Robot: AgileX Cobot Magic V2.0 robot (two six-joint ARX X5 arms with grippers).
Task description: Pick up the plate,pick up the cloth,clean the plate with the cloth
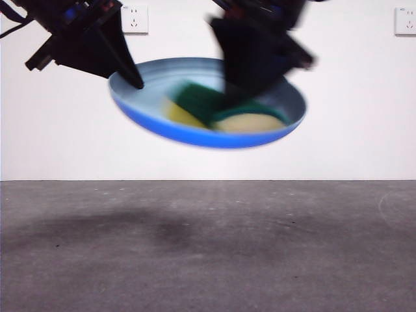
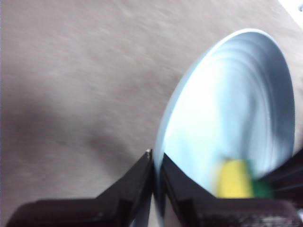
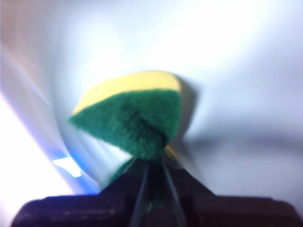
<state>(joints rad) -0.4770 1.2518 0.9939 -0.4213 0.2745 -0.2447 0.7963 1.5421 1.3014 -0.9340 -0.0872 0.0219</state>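
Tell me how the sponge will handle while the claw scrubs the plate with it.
Probably soft and floppy: the sponge folds where the right claw pinches it. Likely light, since a narrow pinch carries it. Its green scouring face may drag on the plate, which the left claw holds by the rim alone, so the plate might tilt.

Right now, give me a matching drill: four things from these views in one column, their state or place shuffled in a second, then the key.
Things:
1. plate
2. sponge
3. left gripper
4. right gripper

States:
A. shut on yellow and green foam
B. clamped on the blue rim
C. held tilted in the air above the table
D. pressed against the plate's inner face

Pairs: 1-C, 2-D, 3-B, 4-A
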